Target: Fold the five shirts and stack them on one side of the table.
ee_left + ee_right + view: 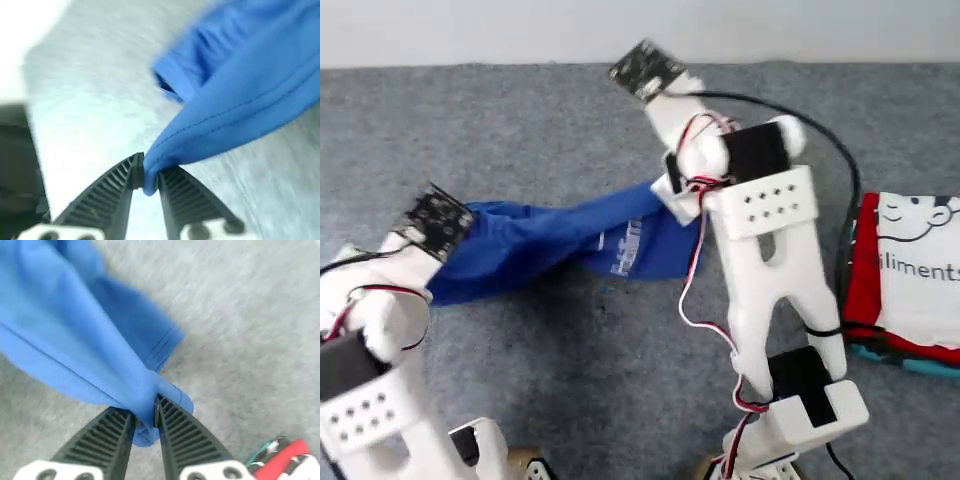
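Blue jersey is pinched in both grippers, and how little of it each one has is what worries me. The blue shirt (pixel 550 240) hangs bunched like a rope between the two arms. Its middle stretches above the grey table (pixel 620 390), and a printed part hangs beside the right arm.

Each hold looks thin. The left gripper (pixel 148 176) has its jaws drawn narrow on a small folded nub of hem, with only a little cloth poking through toward the wrist. The right gripper (pixel 145 420) is clamped just as narrow on a twisted corner.

If I pull the arms further apart, I judge either corner could slide out and drop the shirt in a heap. The fabric is twisted rather than spread, so laying it down like this would likely trap creases and give a crooked fold. The right arm also stands near the pile of folded shirts (pixel 910 285) on its side of the table, and a wide swing could drag that pile.

At both grippers the cloth sits near the fingertips rather than deep between the jaws. The bulk of it stretches away from each toward the other arm.
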Robot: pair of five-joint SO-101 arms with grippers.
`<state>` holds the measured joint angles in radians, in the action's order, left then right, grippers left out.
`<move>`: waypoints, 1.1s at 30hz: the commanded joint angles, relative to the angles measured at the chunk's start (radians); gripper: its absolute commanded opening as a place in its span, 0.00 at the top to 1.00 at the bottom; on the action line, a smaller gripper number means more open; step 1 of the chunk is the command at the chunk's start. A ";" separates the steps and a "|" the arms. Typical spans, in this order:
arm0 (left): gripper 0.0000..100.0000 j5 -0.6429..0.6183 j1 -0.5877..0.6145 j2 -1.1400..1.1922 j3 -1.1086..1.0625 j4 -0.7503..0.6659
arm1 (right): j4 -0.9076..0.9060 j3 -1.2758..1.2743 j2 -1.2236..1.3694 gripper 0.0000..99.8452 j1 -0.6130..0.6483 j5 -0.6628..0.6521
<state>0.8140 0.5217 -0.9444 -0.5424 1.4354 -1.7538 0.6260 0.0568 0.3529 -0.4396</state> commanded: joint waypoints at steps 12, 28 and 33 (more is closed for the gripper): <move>0.98 -0.388 0.037 -0.041 0.421 -0.209 | -0.031 0.137 -0.242 0.99 -0.068 -0.173; 0.98 -0.440 0.038 -0.043 0.650 -0.339 | 0.213 0.143 -0.415 0.99 -0.154 -0.213; 0.98 -0.460 0.038 -0.043 0.676 -0.391 | 0.220 0.140 -0.429 0.99 -0.171 -0.213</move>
<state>0.3690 0.5508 -0.9858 0.0990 1.0932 -1.5451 0.7288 -0.3514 0.2071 -0.6452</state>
